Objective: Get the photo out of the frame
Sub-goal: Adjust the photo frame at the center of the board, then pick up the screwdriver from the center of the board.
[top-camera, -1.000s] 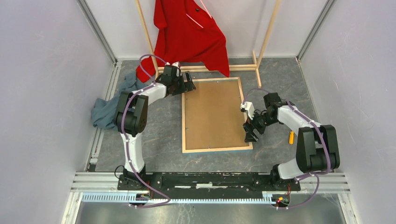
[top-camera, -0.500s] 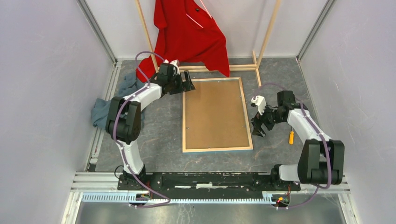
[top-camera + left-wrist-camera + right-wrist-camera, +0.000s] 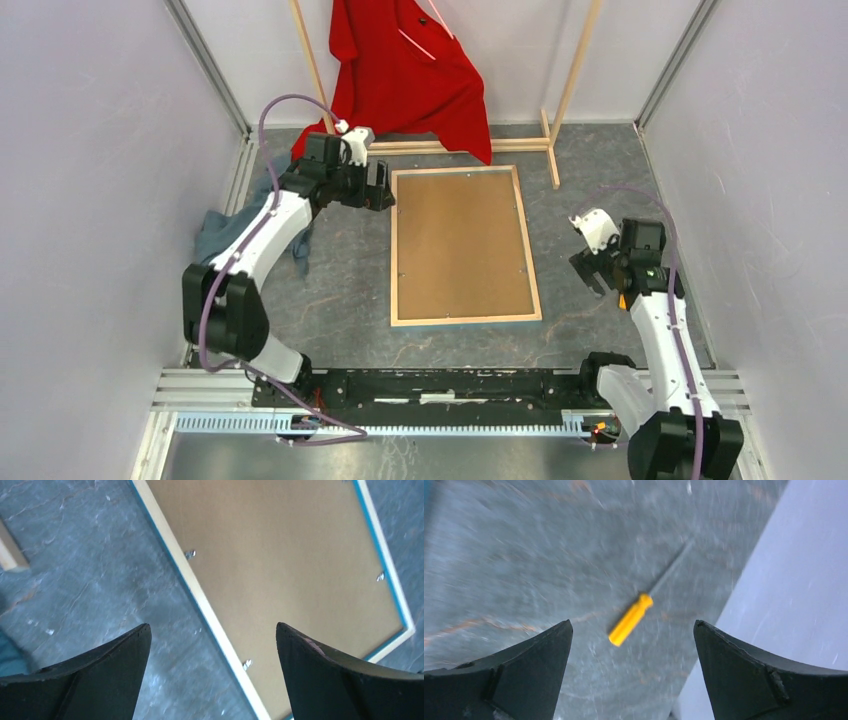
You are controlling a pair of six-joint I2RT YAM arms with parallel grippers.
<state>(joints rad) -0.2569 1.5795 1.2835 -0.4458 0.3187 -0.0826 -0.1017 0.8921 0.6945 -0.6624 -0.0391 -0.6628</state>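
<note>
Find the frame (image 3: 393,250) flat on the grey table (image 3: 340,300), back side up, at centre of the top view, long sides running top to bottom. Note pale wood rim, thin blue line along the lower edge. See brown backing board (image 3: 460,243) seated inside the rim, covering the whole opening. Cannot see the photo in any view.

Place left gripper (image 3: 383,188) just beside the frame's upper left corner, off the rim. Read it as spread wide, holding nothing. In left wrist view (image 3: 212,635), see the rim running diagonally between the two dark fingers (image 3: 100,675); count three small metal tabs (image 3: 190,554) on the board's border. Read it as well above the table.

Place right gripper (image 3: 590,270) at right of the top view, well apart from the frame's right edge. Read it as spread wide too, empty. Right wrist view (image 3: 633,622) blurred; make out a yellow-handled screwdriver (image 3: 630,620) lying on the table, near the pale wall (image 3: 794,580).

Note red garment (image 3: 410,70) hanging on wooden rack (image 3: 570,75) at top centre, blue-grey cloth (image 3: 225,235) bunched at left.
</note>
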